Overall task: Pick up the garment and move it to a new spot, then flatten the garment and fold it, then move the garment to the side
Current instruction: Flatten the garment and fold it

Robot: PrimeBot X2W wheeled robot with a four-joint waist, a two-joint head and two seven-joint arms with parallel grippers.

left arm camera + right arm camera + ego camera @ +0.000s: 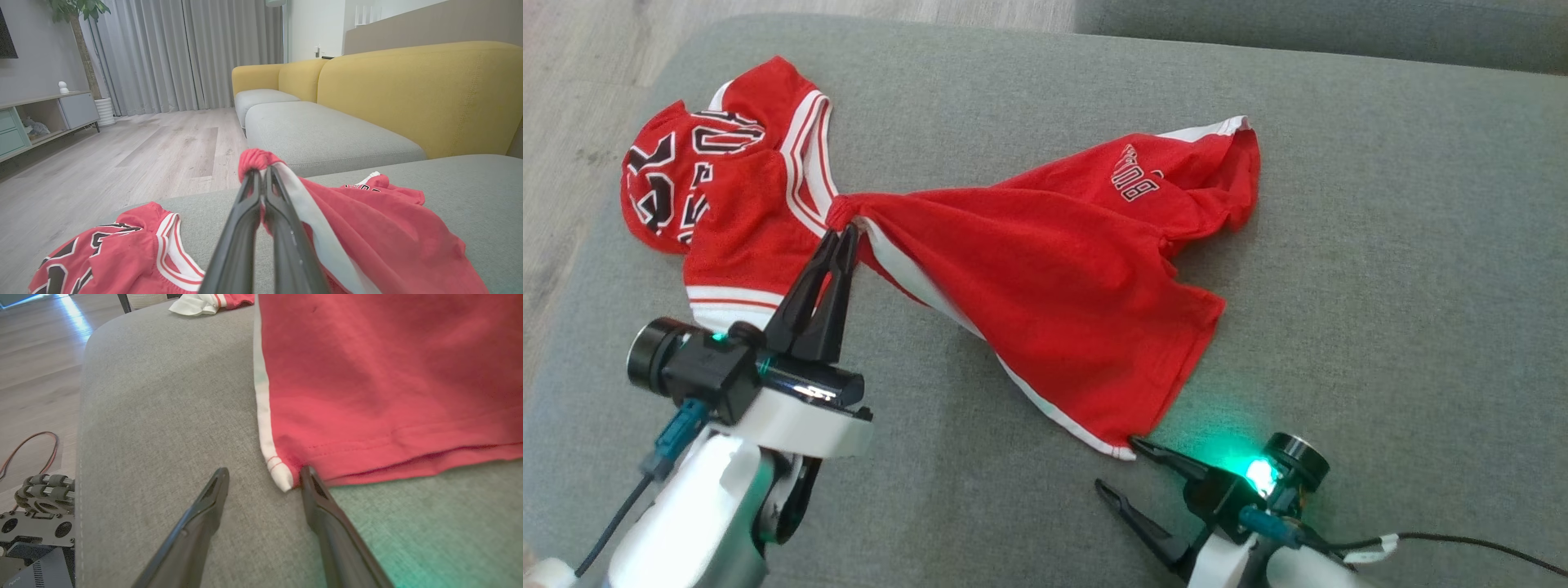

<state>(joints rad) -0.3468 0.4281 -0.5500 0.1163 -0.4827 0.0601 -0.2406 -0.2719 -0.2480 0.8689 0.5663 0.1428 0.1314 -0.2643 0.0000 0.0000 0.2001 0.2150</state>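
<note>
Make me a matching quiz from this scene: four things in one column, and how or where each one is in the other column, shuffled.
Things:
1. left gripper
2. right gripper
3. numbered garment
4. sofa back

States:
A. yellow
B. open, by the hem corner of the held garment
C. shut on bunched red cloth
D. crumpled near the left edge of the cushion

Pairs: 1-C, 2-B, 3-D, 4-A
</note>
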